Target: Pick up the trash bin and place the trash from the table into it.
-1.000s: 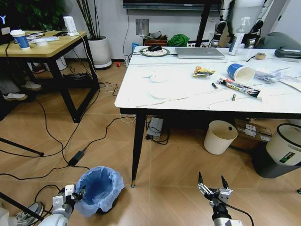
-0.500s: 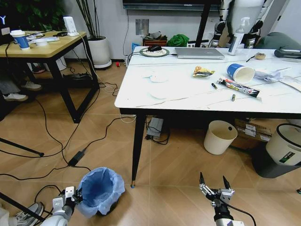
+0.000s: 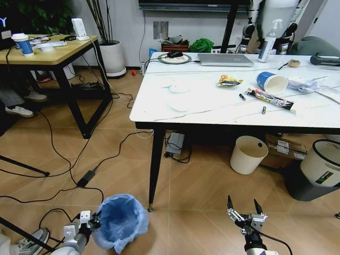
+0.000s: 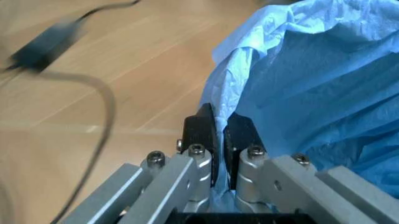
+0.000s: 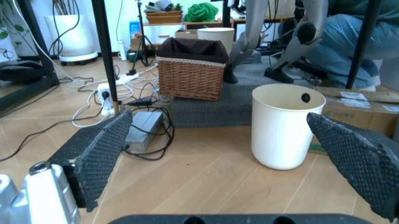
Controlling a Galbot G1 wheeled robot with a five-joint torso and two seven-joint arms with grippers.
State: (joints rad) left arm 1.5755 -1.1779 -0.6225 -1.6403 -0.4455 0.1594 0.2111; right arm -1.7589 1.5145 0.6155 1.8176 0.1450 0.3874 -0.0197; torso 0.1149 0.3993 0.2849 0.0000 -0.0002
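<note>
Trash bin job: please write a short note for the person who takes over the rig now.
Left gripper: shut on the trash bin bag rim, low by the table leg.
Right gripper: open, empty, low over the floor.
Trash on the table: blue cup, yellow wrapper, tube, tissues.
Done: bin gripped.
Left: all trash into the bin.

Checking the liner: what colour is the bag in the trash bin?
Light blue, clearest in the left wrist view of the trash bin.
</note>
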